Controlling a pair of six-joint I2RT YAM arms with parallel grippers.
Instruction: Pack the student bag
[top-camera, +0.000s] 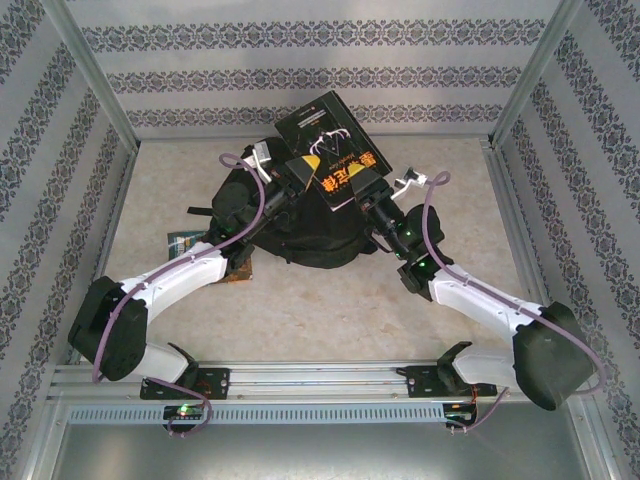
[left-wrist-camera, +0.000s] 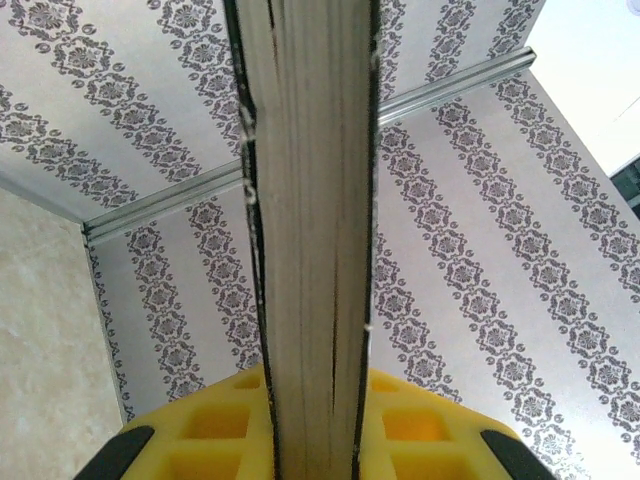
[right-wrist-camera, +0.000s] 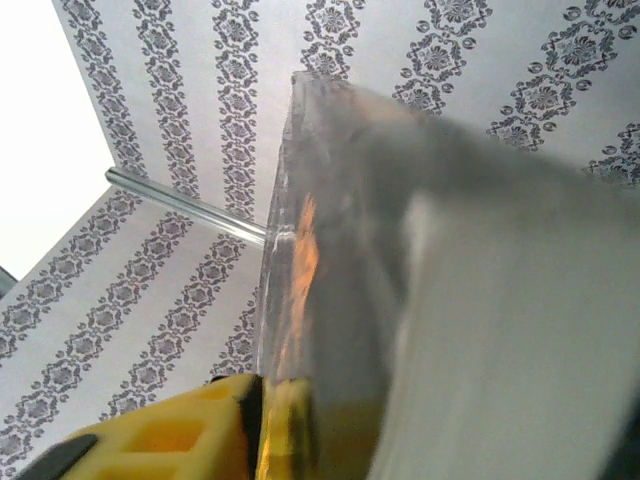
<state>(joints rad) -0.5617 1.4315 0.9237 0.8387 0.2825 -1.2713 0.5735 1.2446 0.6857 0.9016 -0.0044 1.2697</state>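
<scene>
The student bag (top-camera: 300, 240), a soft black backpack, lies in the middle of the table. Above its far side a black book (top-camera: 320, 135) with orange lettering is held up, tilted. My left gripper (top-camera: 293, 172) grips its lower left edge. In the left wrist view the book (left-wrist-camera: 310, 250) stands edge-on between the yellow fingers (left-wrist-camera: 420, 425), with my left gripper (left-wrist-camera: 315, 440) shut on it. My right gripper (top-camera: 365, 190) is at the book's lower right corner. In the right wrist view one yellow finger (right-wrist-camera: 190, 430) is beside the glossy cover (right-wrist-camera: 330, 260); the other finger is hidden behind the pages.
A small patterned item (top-camera: 180, 243) lies on the table left of the bag, near the left arm. Patterned walls with aluminium posts (top-camera: 95, 80) close in the table on three sides. Bare tabletop (top-camera: 330, 310) lies between the bag and the arm bases.
</scene>
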